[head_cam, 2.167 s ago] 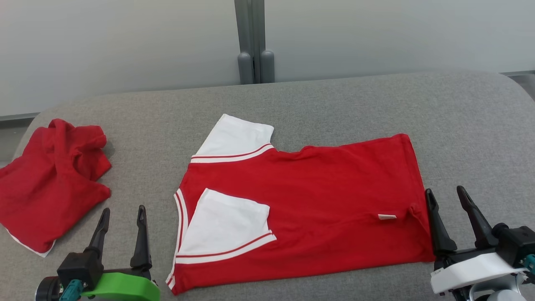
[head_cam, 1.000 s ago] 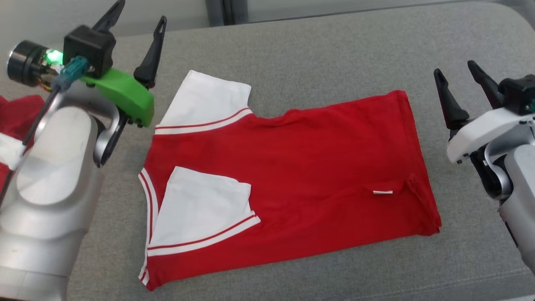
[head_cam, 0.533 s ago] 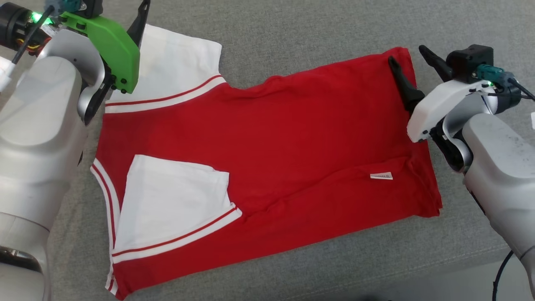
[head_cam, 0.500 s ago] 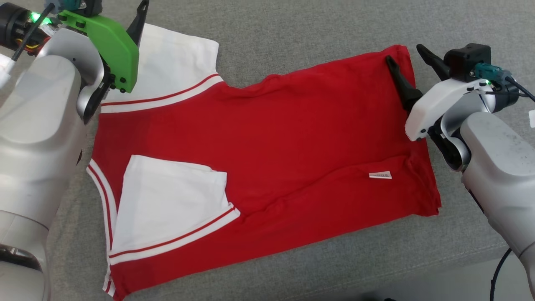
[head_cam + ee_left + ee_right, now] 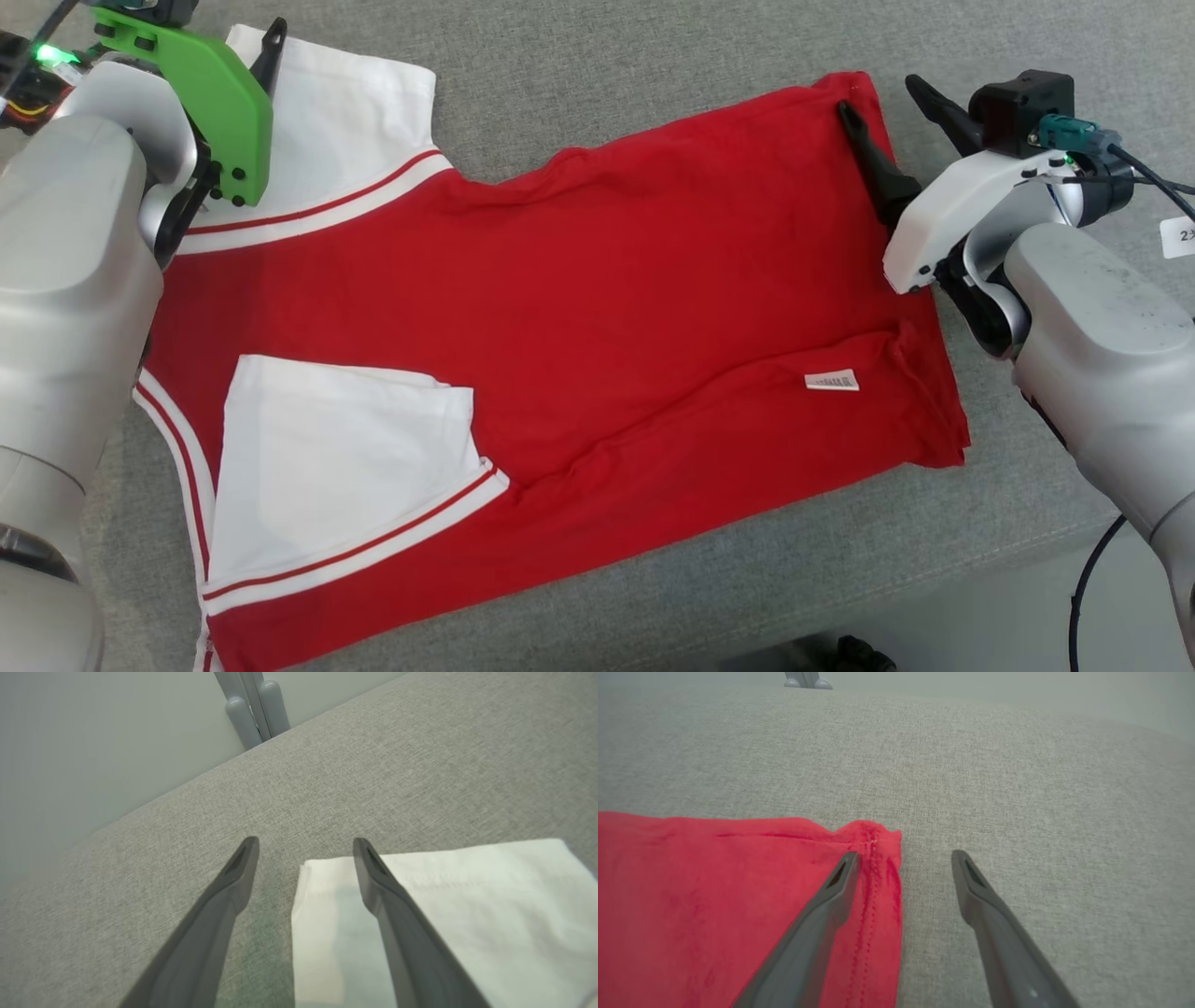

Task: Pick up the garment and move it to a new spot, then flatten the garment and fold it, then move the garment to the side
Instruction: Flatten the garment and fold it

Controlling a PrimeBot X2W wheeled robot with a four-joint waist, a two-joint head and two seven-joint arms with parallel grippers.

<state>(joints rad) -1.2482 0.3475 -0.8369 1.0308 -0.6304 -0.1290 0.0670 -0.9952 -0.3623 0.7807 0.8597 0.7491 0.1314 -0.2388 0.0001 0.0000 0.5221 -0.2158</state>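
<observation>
One garment, two pincers

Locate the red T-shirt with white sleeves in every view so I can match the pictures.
Head view: the red T-shirt with white sleeves lies flat across the centre, reaching the bottom edge.
Left wrist view: its far white sleeve occupies the lower right.
Right wrist view: its red hem corner occupies the lower left.
Shared landmark: the grey woven cushion beneath it.

Bright, even light; soft shadows.
</observation>
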